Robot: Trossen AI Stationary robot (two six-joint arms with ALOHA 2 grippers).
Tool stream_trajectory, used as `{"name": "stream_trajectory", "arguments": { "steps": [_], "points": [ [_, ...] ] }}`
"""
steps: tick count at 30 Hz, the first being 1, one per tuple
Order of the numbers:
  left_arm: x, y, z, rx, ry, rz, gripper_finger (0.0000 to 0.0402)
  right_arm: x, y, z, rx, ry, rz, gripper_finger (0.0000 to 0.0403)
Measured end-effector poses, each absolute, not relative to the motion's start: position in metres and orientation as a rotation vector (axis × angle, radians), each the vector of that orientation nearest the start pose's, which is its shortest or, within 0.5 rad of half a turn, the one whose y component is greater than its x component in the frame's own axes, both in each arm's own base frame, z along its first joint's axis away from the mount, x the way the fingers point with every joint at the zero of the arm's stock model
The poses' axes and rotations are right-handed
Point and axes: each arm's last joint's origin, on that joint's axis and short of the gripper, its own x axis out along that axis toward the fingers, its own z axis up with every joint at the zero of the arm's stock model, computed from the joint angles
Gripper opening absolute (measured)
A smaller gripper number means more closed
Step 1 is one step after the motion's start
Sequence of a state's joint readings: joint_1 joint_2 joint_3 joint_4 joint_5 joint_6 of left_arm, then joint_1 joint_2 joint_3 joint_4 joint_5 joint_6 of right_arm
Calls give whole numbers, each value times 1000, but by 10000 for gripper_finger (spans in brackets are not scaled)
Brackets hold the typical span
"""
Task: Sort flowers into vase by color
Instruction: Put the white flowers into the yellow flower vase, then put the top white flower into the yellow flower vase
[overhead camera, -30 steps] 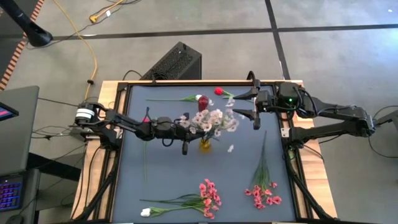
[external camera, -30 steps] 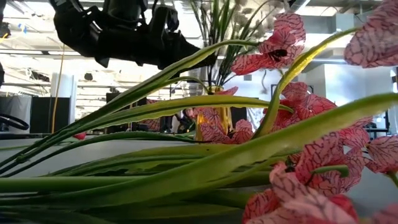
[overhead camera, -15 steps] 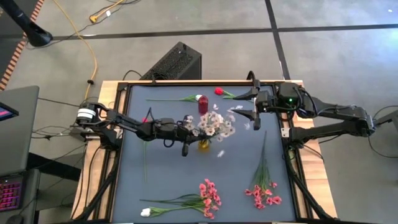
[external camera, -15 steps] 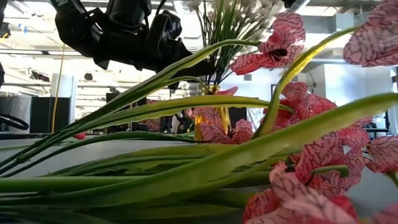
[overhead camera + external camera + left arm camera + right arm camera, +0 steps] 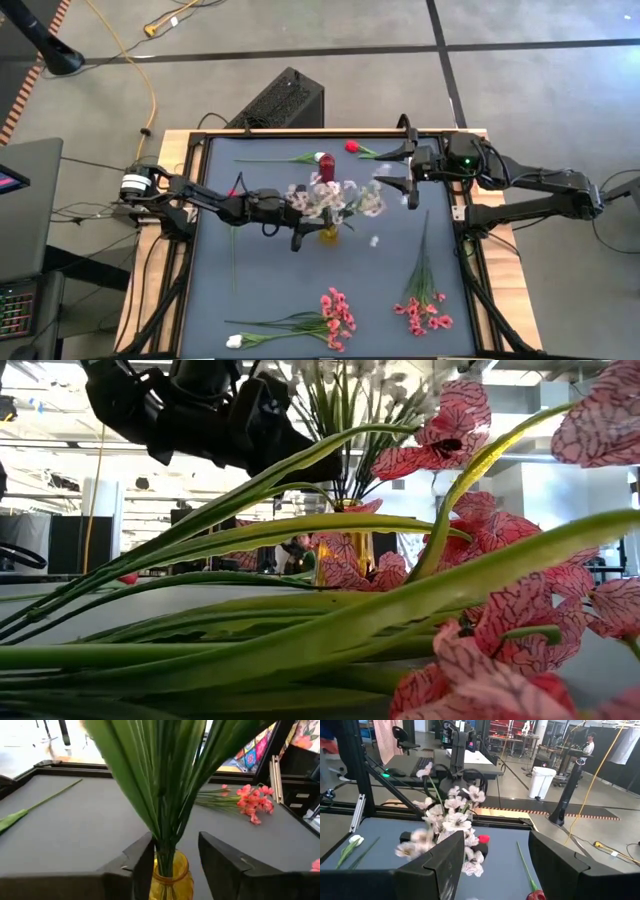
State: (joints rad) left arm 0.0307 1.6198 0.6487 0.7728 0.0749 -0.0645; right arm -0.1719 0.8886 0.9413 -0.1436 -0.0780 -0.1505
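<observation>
A spray of pale pink-white blossoms [image 5: 335, 198] stands with its green stems [image 5: 167, 845] in an amber glass vase [image 5: 328, 234] at the table's middle. My left gripper [image 5: 298, 222] is open at the vase's left. Its fingers stand on either side of the stems just above the vase mouth [image 5: 170, 865]. My right gripper [image 5: 403, 176] is open and empty at the far right, level with the blossoms [image 5: 452, 817]. In the low view the left gripper [image 5: 270, 435] hangs beside the vase [image 5: 345, 555]. My left gripper comes level from the table's left. One finger [image 5: 145, 860] lies against the bunch of stems [image 5: 162, 852] just above the vase mouth. The other finger [image 5: 220, 862] stands apart from them, with table showing between. The stems stand upright in the vase.
Two bright pink sprays [image 5: 335, 312] [image 5: 425, 308] and a white bud [image 5: 234, 341] lie near the table's front. A white-budded stem [image 5: 300, 158], a red bud [image 5: 351, 146] and a red object [image 5: 326, 168] lie at the far side. A long stem [image 5: 234, 250] lies at the left.
The pale blossoms have swayed above the vase: spread toward the right, then bunched together, now spread out again. Their stems have stayed in the vase. My left gripper has kept beside the vase mouth.
</observation>
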Motion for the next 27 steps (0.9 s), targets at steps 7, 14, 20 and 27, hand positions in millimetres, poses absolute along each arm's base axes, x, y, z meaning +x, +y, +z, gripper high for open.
{"name": "stream_trajectory", "arguments": {
  "steps": [7, 14, 20, 27],
  "points": [
    [300, 8, 199, -51, 265, -38, 172, 189, -30, 373, -139, 96, -87, 248],
    [275, 14, 216, -71, 398, -3, 176, 189, -30, 373, -138, 96, -87, 248],
    [254, 13, 233, -59, 658, 0, 176, 189, -30, 373, -135, 95, -87, 248],
    [233, 26, 239, 65, 970, 181, 176, 189, -30, 373, -136, 95, -87, 248]
  ]
}}
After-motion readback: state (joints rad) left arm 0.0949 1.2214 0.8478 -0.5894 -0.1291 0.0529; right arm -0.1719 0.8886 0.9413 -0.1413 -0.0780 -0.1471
